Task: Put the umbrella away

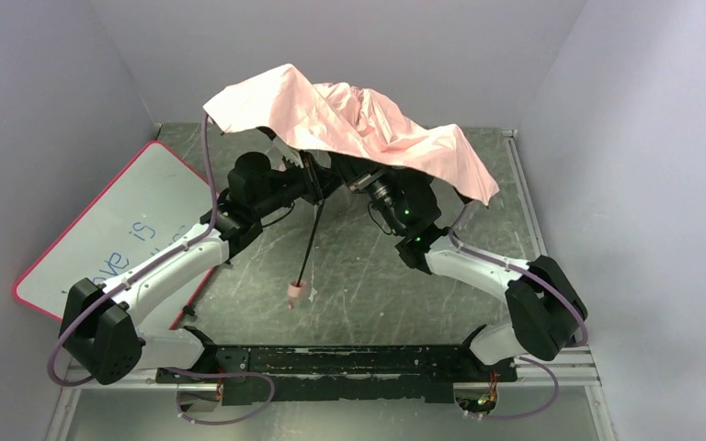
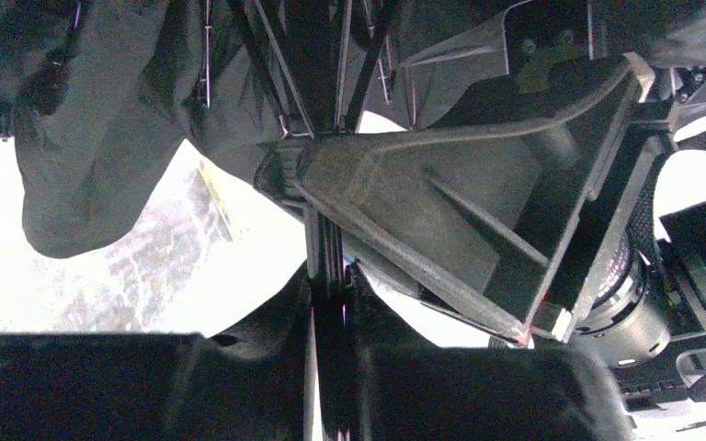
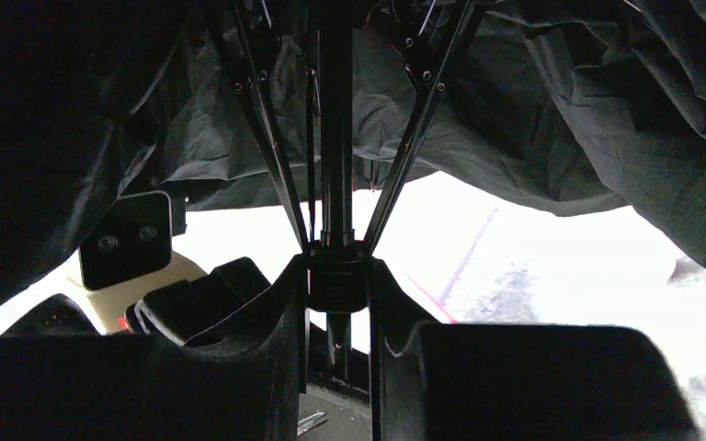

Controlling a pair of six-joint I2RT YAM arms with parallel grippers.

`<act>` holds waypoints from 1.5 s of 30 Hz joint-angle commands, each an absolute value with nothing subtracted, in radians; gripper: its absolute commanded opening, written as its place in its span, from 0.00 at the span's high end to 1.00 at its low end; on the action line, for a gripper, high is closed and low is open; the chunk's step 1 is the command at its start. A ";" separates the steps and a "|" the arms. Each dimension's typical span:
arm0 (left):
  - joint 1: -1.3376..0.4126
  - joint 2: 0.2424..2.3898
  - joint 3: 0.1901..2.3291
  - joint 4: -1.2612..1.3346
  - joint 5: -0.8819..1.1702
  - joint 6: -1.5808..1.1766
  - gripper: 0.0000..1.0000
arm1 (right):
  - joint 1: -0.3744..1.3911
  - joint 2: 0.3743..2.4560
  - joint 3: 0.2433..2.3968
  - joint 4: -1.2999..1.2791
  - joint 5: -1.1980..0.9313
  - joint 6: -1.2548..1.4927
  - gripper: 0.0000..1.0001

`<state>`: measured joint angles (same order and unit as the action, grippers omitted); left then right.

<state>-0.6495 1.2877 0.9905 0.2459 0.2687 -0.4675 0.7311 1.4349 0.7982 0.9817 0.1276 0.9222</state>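
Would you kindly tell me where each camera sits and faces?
Top external: above, behind the bases, facing down at the table; left arm and right arm show under the umbrella.
Left wrist: under the canopy, facing along the left tool gripping the shaft.
Right wrist: likewise, its right tool hugging the shaft.
Shared: both wrist views show the shaft and ribs.

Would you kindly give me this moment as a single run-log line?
umbrella: canopy slack, held up over table | left gripper: shut on shaft | right gripper: shut on runner | whiteboard: left side
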 commanded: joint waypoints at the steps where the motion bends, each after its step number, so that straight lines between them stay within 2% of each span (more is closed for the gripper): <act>1: -0.667 1.269 1.075 0.475 0.365 -0.438 0.82 | 0.688 1.429 0.883 0.867 0.142 0.970 1.00; 5: -0.669 1.270 1.077 0.482 0.392 -0.437 0.65 | 0.642 1.432 0.953 0.875 0.148 0.977 1.00; 9: -0.671 1.277 1.081 0.490 0.427 -0.441 0.57 | 0.583 1.450 1.020 0.896 0.102 0.979 1.00; 11: -0.671 1.281 1.083 0.499 0.446 -0.444 0.47 | 0.556 1.454 1.046 0.902 0.081 0.973 1.00; 13: -0.673 1.286 1.084 0.505 0.464 -0.448 0.45 | 0.533 1.453 1.065 0.908 0.068 0.969 1.00; 35: -0.703 1.321 1.109 0.455 0.466 -0.412 0.46 | 0.454 1.455 1.220 0.927 0.005 1.005 1.00; 40: -0.703 1.322 1.108 0.457 0.467 -0.414 0.51 | 0.446 1.449 1.238 0.934 0.005 1.012 1.00; 45: -0.704 1.324 1.109 0.459 0.477 -0.414 0.63 | 0.439 1.443 1.261 0.906 -0.027 0.987 1.00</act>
